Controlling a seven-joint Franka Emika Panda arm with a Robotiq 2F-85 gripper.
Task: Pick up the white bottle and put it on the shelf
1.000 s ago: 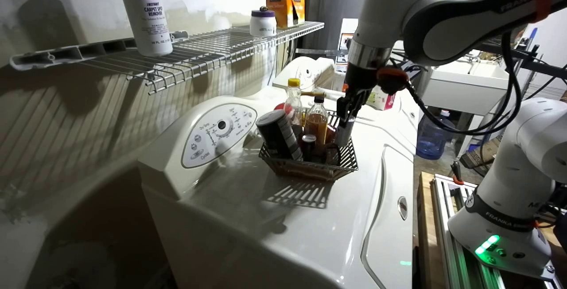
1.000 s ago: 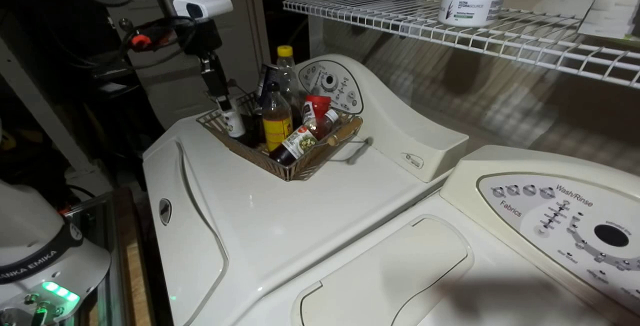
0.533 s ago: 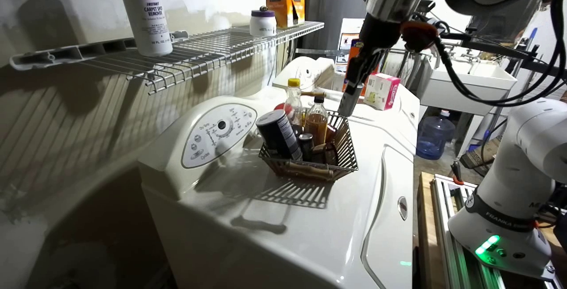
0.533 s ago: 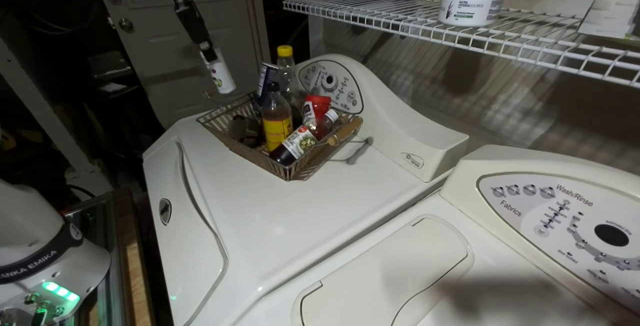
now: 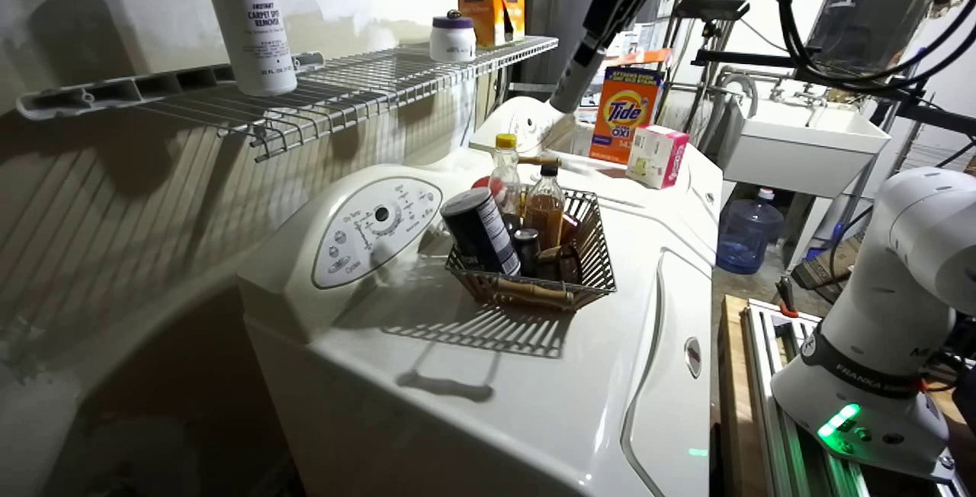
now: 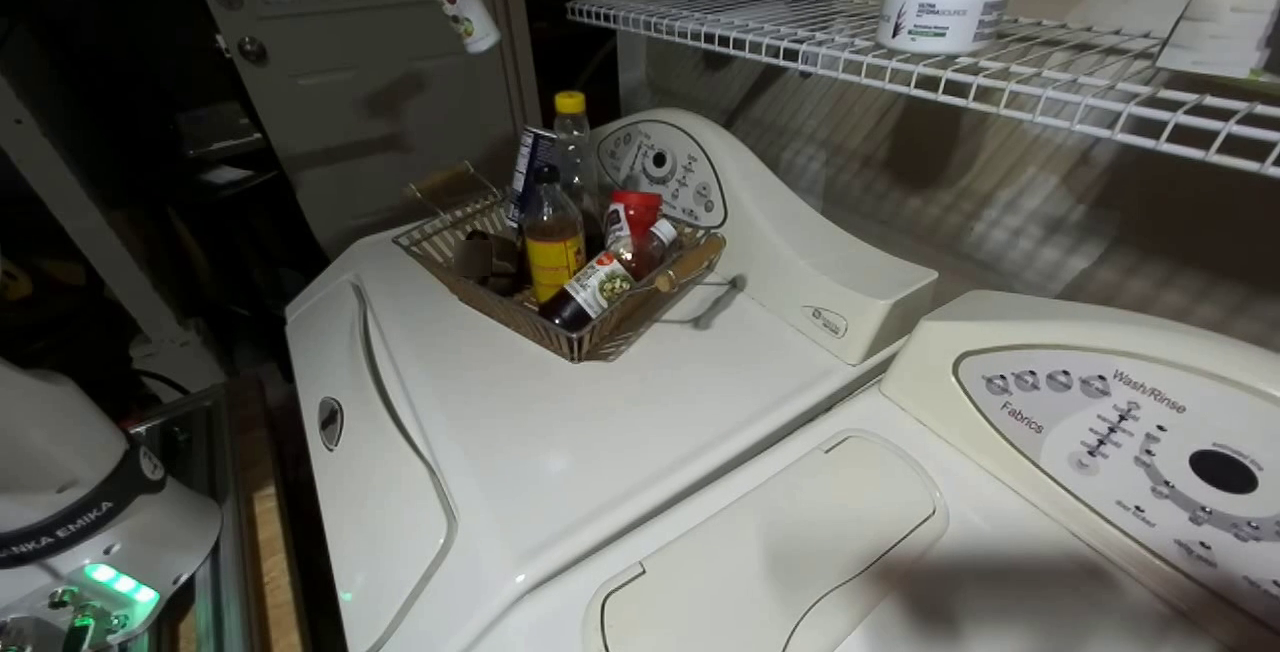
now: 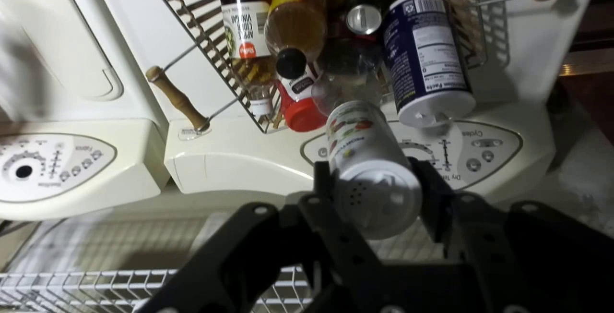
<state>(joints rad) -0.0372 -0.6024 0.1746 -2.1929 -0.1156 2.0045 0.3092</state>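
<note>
One white bottle [image 6: 461, 7] has risen — clasped by one pincer [image 7: 377, 184].

I look remotely into a laundry area: a washer [image 6: 960, 492] marked Wash/Rinse beside a dryer [image 6: 540, 412], an orange Tide box [image 5: 621, 120], and a white utility sink [image 5: 801, 161].

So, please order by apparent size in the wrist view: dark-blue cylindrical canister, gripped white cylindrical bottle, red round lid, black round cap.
Largest: blue canister and white bottle look alike; the bottle is nearer the camera, so unranked.
Next: red lid.
Smallest: black cap.
</note>
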